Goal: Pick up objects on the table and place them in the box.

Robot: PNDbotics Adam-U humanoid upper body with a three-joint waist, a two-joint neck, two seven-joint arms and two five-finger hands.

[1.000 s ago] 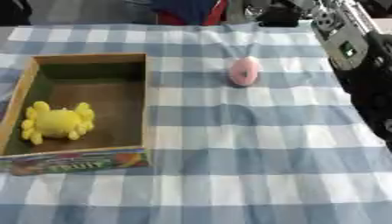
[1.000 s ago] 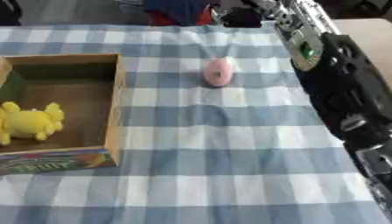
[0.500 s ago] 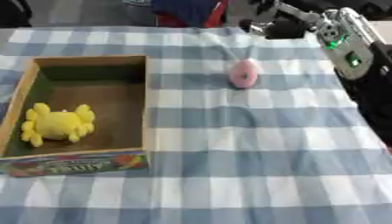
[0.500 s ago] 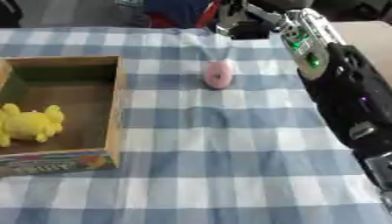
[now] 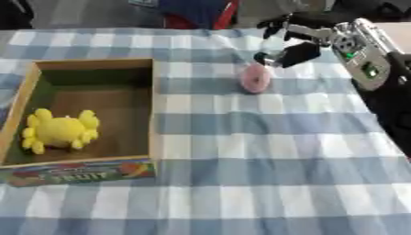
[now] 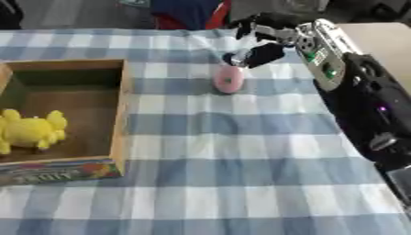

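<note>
Right hand [image 5: 291, 49] hangs just beyond the pink round object [image 5: 256, 78], fingers relaxed and apart, holding nothing. The object rests on the checked surface [image 5: 265, 151], right of the box [image 5: 151, 110]. A yellow toy [image 5: 60, 131] lies inside the box.

The right arm is entering from the right edge and angling toward the far middle of the surface, its silver forearm panel facing up. The right hand [image 5: 291, 49] is hanging low with dark fingers [image 5: 298, 53] partly curled, enclosing nothing. No left hand is showing.
</note>
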